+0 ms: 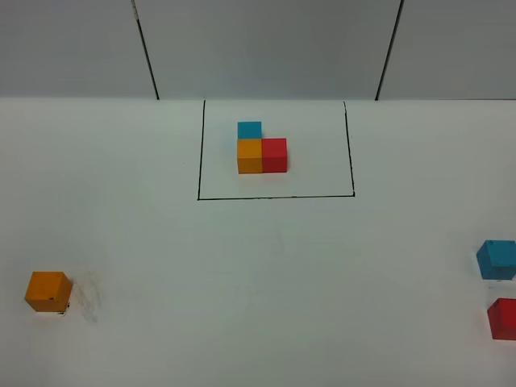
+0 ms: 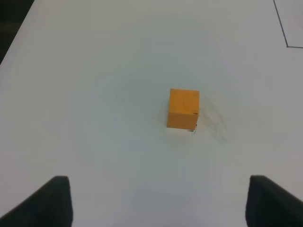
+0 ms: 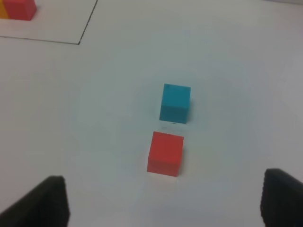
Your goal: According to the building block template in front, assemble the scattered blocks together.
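Observation:
The building block template (image 1: pixel 262 148) is an L of blue, orange and red cubes inside a black drawn outline (image 1: pixel 275 196) at the back middle of the table. Its red cube also shows in the right wrist view (image 3: pixel 19 8). The loose orange cube (image 1: pixel 47 291) sits at the front left; it shows in the left wrist view (image 2: pixel 183 109) ahead of my open left gripper (image 2: pixel 158 201). The loose light blue cube (image 1: pixel 497 259) and red cube (image 1: pixel 503 318) sit at the right edge. In the right wrist view the blue cube (image 3: pixel 175 102) and red cube (image 3: pixel 165 153) lie ahead of my open right gripper (image 3: pixel 163 203). Neither gripper shows in the exterior view.
The white table (image 1: pixel 266 282) meets a grey wall (image 1: pixel 266 48) at the back. Faint grey scuff marks (image 1: pixel 87 300) lie beside the orange cube. The table's dark left edge (image 2: pixel 12 23) shows in the left wrist view.

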`<control>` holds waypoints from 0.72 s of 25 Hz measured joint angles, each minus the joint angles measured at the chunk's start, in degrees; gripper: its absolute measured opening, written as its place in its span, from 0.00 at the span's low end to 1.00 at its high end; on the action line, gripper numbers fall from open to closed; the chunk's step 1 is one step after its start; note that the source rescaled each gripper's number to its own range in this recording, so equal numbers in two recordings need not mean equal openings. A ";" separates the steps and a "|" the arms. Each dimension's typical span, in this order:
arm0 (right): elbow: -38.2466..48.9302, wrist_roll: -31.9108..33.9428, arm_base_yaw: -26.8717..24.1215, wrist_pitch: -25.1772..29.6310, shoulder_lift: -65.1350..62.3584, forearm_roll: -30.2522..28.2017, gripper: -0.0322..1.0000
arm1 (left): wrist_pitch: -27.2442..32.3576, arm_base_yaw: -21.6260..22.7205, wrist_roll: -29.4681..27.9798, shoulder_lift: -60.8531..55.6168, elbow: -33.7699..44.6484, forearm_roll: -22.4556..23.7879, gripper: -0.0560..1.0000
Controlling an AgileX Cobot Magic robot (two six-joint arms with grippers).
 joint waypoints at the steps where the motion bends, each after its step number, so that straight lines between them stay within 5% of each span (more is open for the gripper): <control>1: 0.00 0.00 0.00 0.00 0.00 0.00 0.68 | 0.00 0.00 0.00 0.00 0.00 0.00 0.66; 18: 0.00 0.00 0.00 0.00 0.00 0.00 0.68 | 0.00 0.00 0.00 0.00 0.00 0.00 0.66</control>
